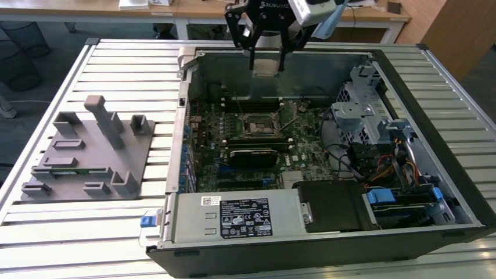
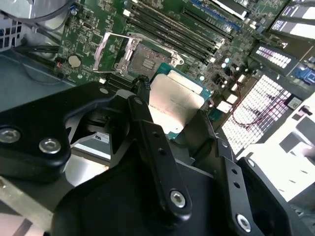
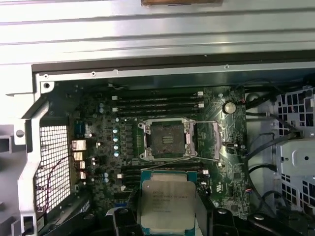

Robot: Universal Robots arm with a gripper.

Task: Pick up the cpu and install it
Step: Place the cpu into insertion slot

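The cpu [image 1: 266,67] is a small flat square chip with a silver top, and my gripper [image 1: 266,60] is shut on its edges. It hangs over the open computer case [image 1: 178,133], above the motherboard. In both wrist views the cpu [image 2: 173,104] [image 3: 166,202] sits between the black fingers [image 2: 147,128], with the gripper [image 2: 174,101] [image 3: 167,216] closed around it. The open socket frame [image 1: 259,123] [image 2: 141,58] [image 3: 165,140] lies bare on the green motherboard, its metal latch plate flipped up beside it.
A grey plastic fixture [image 1: 85,154] lies on the slatted metal table [image 1: 116,64] at the exterior view's left. Inside the case are a black block [image 1: 250,157] near the socket, a power supply [image 1: 232,218], a drive cage [image 1: 364,110] and loose cables [image 1: 387,168].
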